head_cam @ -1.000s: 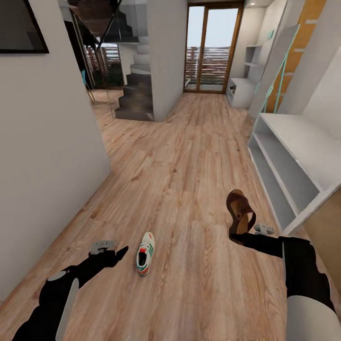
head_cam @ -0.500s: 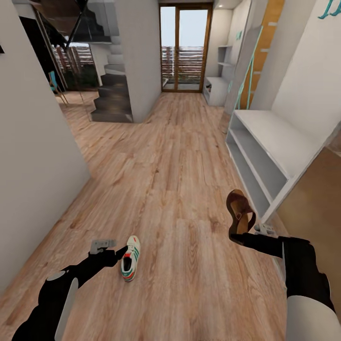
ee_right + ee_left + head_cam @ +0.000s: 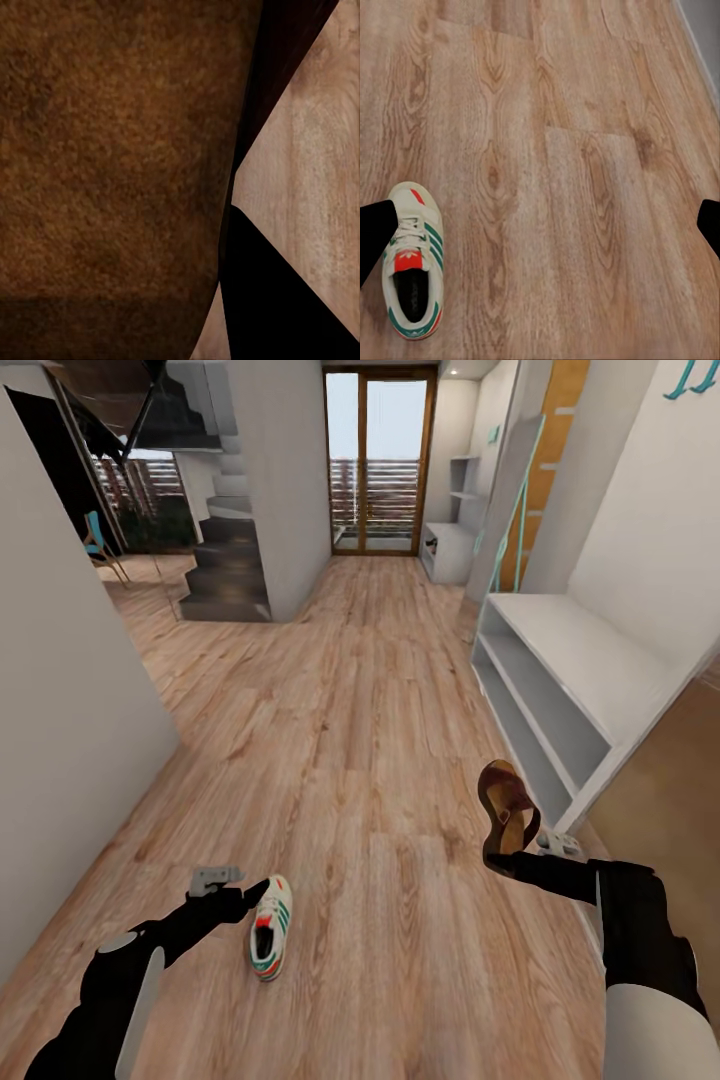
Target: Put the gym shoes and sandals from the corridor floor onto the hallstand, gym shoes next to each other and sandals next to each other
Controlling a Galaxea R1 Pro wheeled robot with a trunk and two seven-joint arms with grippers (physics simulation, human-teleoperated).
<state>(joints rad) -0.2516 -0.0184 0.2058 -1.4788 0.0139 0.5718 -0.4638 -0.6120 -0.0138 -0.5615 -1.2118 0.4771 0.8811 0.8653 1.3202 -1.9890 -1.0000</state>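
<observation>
- Sandal [image 3: 507, 810] held up off the floor [image 3: 380, 690] by the R gripper [image 3: 500, 857], clamped at its lower end; stands nearly upright, long axis vertical, rounded end up, tan footbed facing the camera, strap across the mid part.
- R wrist view: brown leather of the sandal [image 3: 112, 165] right up against the lens, dark finger [image 3: 277, 300] beside it, planks behind.
- Sneaker [image 3: 267, 928] flat on the floor, sole down, just beside the L gripper [image 3: 262, 888] tip; long axis runs roughly away from the robot, toe at the far end, heel opening nearer the robot.
- L wrist view: the sneaker [image 3: 414, 271] lies by one finger [image 3: 373, 236], other finger [image 3: 710, 225] far across — L gripper wide apart, holding nothing.
- Low shelf unit [image 3: 560, 670] on the right wall, just beyond the sandal; nothing on the shelves I can see.
- Hallstand [image 3: 448, 540] well down the corridor, right side, near the glass doors [image 3: 378, 460].
- Stairs [image 3: 225, 560] far left; grey wall [image 3: 60, 740] close on the left; teal hooks [image 3: 690, 378] up on the right wall.
- Open floor between the robot and the hallstand.
- Three green stripes on the sneaker side, red mark on the tongue; no text legible.
</observation>
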